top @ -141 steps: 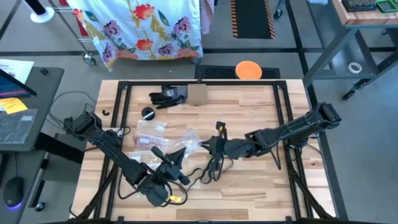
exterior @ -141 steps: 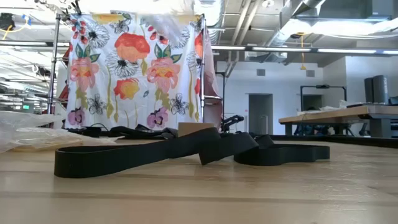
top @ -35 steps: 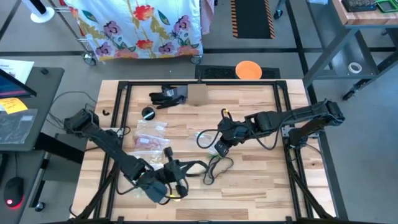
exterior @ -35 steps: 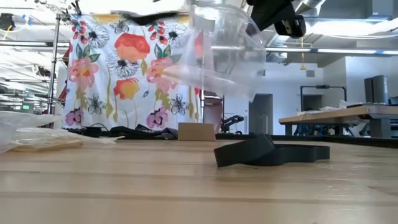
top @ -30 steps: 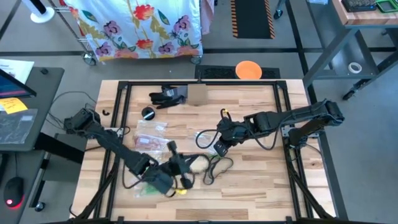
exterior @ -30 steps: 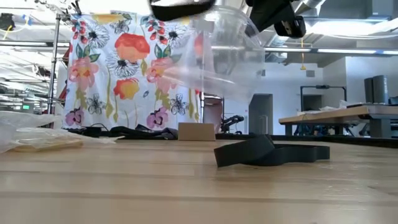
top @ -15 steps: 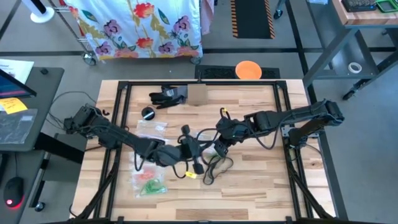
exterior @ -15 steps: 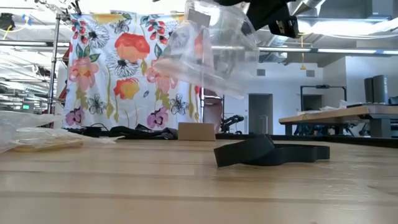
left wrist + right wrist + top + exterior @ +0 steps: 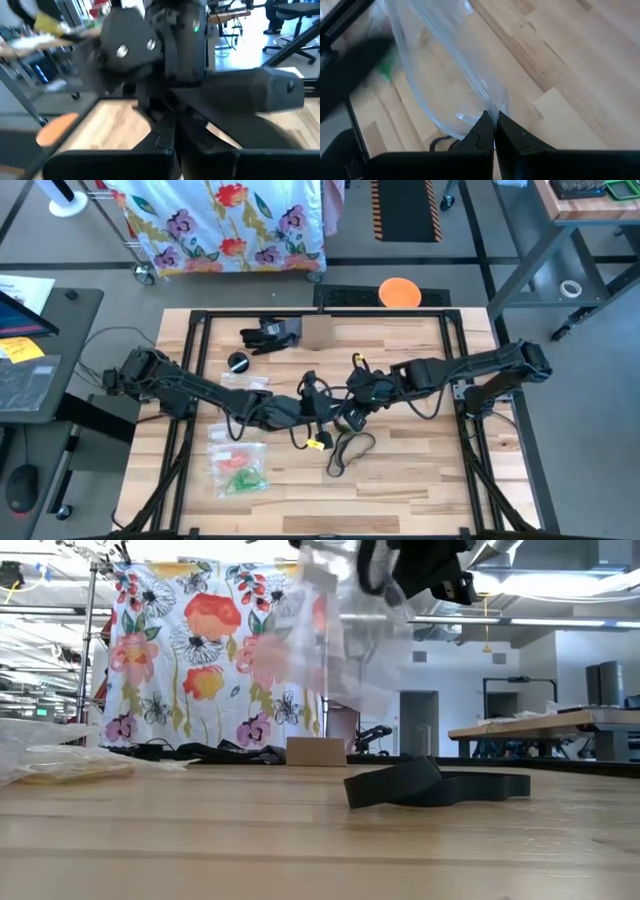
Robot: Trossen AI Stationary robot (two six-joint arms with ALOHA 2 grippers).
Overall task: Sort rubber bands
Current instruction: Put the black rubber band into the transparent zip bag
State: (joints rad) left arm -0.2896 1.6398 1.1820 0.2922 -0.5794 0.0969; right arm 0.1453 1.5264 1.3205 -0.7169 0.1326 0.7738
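Right claw [image 9: 494,131]: we pinch a clear bag [image 9: 440,80], lifted.
Left claw [image 9: 312,402]: shut, seemingly empty, just beside it.
Risk: arms may collide; bag could slip free.

Overhead looks down; low level across table [image 9: 300,840]; wrists close.

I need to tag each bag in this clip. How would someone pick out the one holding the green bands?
On the wooden table, look at the front left part, nearer the left arm's side. There a clear zip bag lies flat, apart from both arms. Unlike the other bags farther back, it shows a bright green clump with some red inside.
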